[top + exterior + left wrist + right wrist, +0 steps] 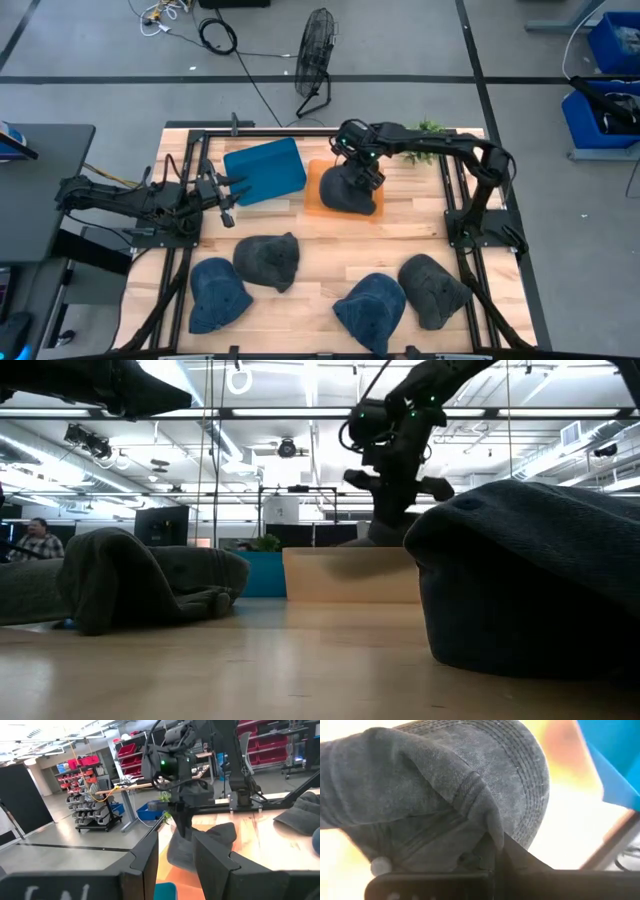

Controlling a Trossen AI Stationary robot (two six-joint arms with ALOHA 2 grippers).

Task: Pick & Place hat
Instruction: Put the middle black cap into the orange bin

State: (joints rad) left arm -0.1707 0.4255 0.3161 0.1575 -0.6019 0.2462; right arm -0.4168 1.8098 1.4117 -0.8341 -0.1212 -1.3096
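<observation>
A dark grey hat [343, 195] sits on the orange tray [313, 203] at the far middle of the table. My right gripper [357, 172] is right over it and shut on its fabric. In the right wrist view the hat [445, 785] fills the picture, brim outward. The left wrist view shows the same hat [205, 842] under the right gripper [180, 815]. My left gripper [228, 200] waits open near the table's left edge, beside the blue box [265, 170], touching nothing. My right gripper comes at the hat from above, pointing down. It pinches a raised fold of the crown [487, 827] between its fingers [517, 860]. The hat's underside rests on the orange tray, and its brim [532, 780] lies spread out beyond the fingers.
Several other hats lie on the near half of the table: a blue one [218, 293], a dark grey one [268, 262], another blue one [372, 305] and a grey one [432, 290]. A small green plant [425, 128] stands at the far edge. A black frame rims the table.
</observation>
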